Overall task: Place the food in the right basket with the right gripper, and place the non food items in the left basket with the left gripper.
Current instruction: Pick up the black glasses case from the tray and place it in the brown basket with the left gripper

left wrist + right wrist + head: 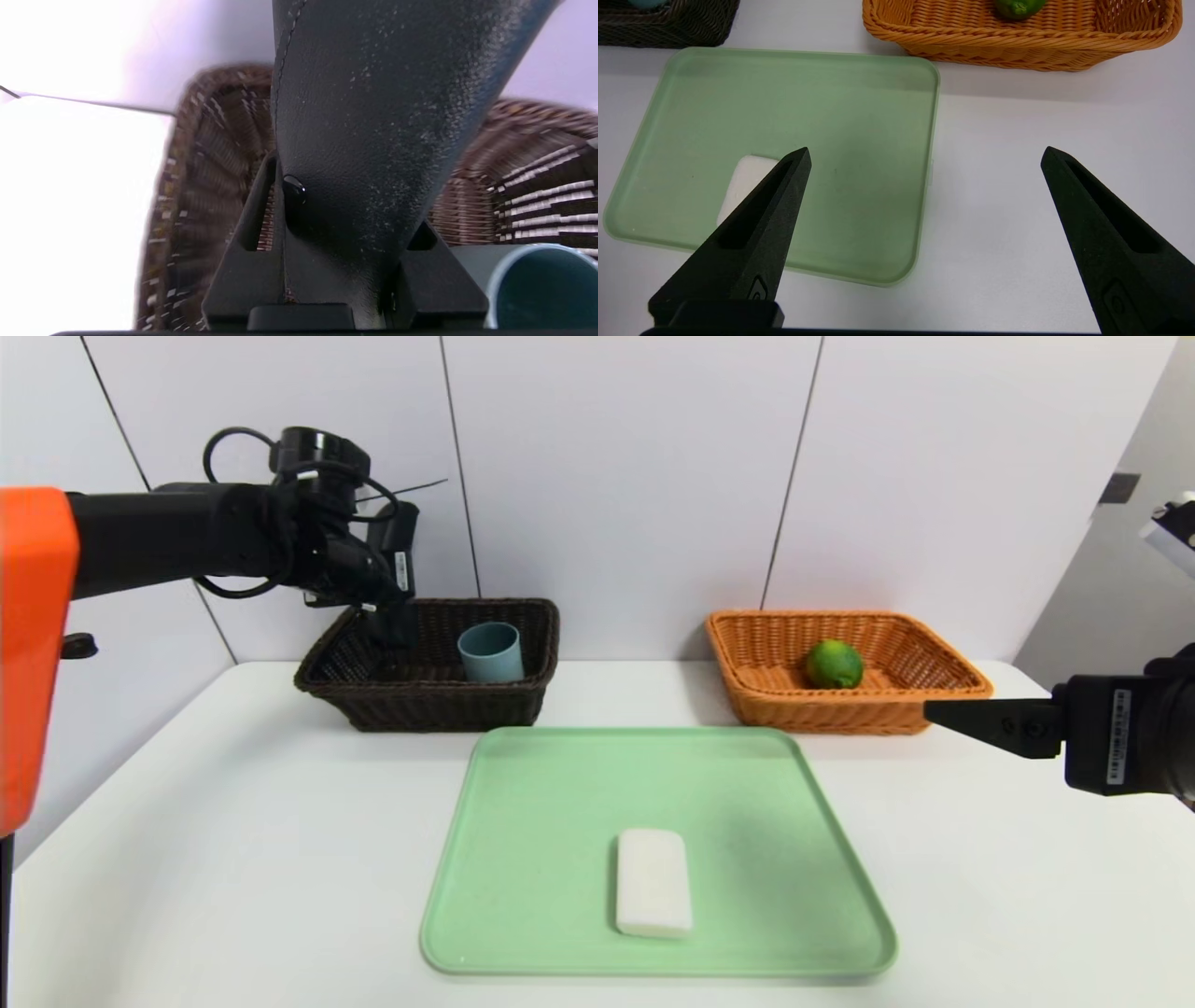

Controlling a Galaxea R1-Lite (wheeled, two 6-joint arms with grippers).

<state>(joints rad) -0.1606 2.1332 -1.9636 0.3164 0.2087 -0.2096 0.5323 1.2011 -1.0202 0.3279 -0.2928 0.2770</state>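
Left arm reaches out level, black left gripper (343, 233) angled down over dark brown wicker basket (448, 702), clamped on long black leathery case (373, 116). Black right gripper (927, 154) parked beyond green tray's (747, 784) right side, fingers wide.

Orange arm casing (33, 663); looping black cables (241, 590); barcode sticker (1117, 737)

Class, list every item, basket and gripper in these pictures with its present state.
Left gripper: shut on black case, at dark basket
Right gripper: open, empty
Dark basket: holds cup
Cup: mouth uncovered
Orange basket: holds lime
Lime: whole
White block: flat on tray
Tray: mostly bare
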